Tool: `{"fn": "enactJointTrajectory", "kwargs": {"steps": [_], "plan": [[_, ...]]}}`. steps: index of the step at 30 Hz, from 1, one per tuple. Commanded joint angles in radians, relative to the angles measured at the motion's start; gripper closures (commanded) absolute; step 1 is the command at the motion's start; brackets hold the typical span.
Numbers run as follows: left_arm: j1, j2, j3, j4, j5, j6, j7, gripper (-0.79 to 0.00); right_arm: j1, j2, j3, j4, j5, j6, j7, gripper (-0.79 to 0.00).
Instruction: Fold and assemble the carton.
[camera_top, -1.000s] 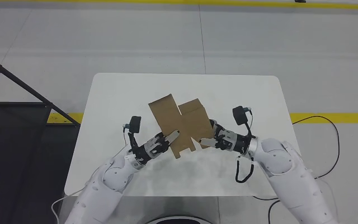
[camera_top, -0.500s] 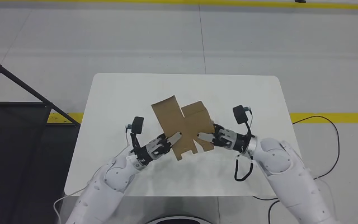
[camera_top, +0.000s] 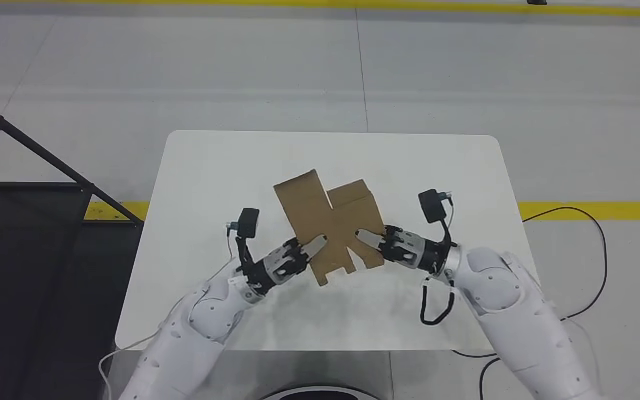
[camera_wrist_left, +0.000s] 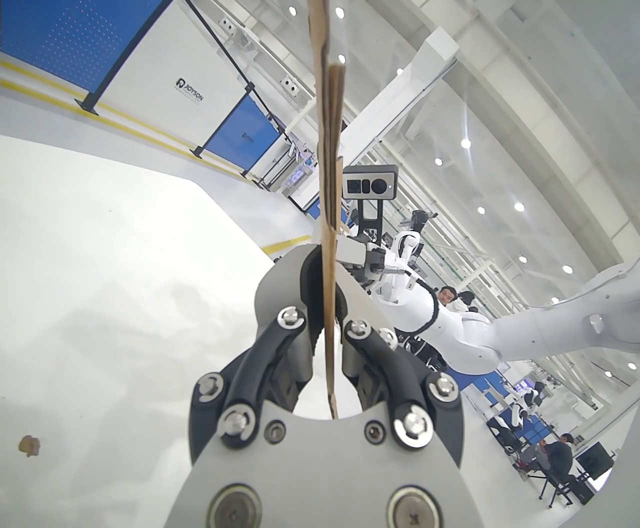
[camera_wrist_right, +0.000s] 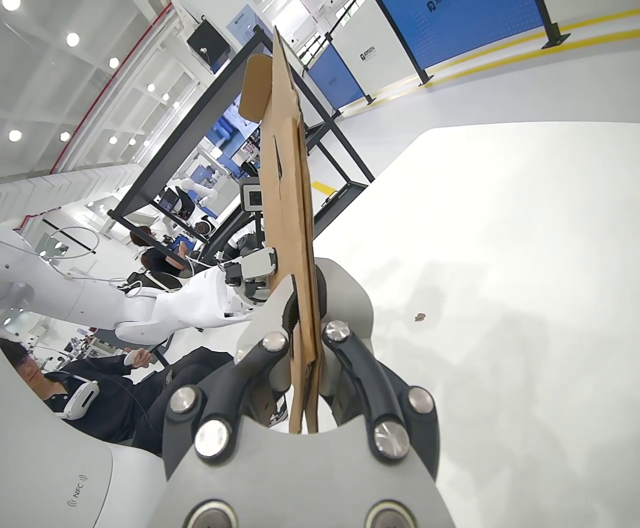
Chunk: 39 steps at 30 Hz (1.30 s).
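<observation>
The carton (camera_top: 327, 226) is a flattened brown cardboard blank with flaps, held up over the middle of the white table (camera_top: 200, 170). My left gripper (camera_top: 312, 244) is shut on its near left edge. My right gripper (camera_top: 363, 238) is shut on its near right edge. The left wrist view shows the carton (camera_wrist_left: 327, 210) edge-on, a thin strip pinched in the left gripper (camera_wrist_left: 327, 272). Seen from the right wrist, the carton (camera_wrist_right: 285, 200) rises from the shut right gripper (camera_wrist_right: 304, 285), with a flap curling at its far end.
A small brown scrap (camera_wrist_left: 29, 445) lies on the table near the grippers, and it is the speck (camera_wrist_right: 419, 316) seen from the right wrist. The table has bare room on all sides. A dark frame (camera_top: 50, 170) stands off its left edge.
The carton has shifted slightly to the right and turned a little. The left gripper kept hold, and the right one, open before, has shut on the carton's edge.
</observation>
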<state>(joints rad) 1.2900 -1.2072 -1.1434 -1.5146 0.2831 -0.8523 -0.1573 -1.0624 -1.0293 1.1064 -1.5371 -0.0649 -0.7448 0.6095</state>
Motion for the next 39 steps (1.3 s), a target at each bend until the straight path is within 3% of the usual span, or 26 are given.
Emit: {"fn": "enactJointTrajectory", "kwargs": {"steps": [1, 18, 32, 39], "plan": [[-0.002, 0.002, -0.013, 0.0, -0.001, 0.01, -0.009, -0.785, 0.0, 0.0, 0.002, -0.002, 0.0, -0.003, 0.001, 0.0], [0.036, 0.024, -0.135, -0.022, -0.002, -0.011, -0.021, -0.785, -0.01, 0.008, 0.037, -0.019, 0.022, 0.002, 0.039, 0.0], [0.039, 0.022, -0.131, -0.02, -0.023, 0.013, -0.008, -0.785, -0.02, 0.008, 0.036, -0.034, 0.013, 0.013, 0.033, 0.0], [-0.009, 0.016, -0.115, 0.034, -0.067, -0.016, 0.0, -0.785, -0.053, 0.016, 0.054, -0.069, 0.022, 0.016, 0.071, 0.0]]}}
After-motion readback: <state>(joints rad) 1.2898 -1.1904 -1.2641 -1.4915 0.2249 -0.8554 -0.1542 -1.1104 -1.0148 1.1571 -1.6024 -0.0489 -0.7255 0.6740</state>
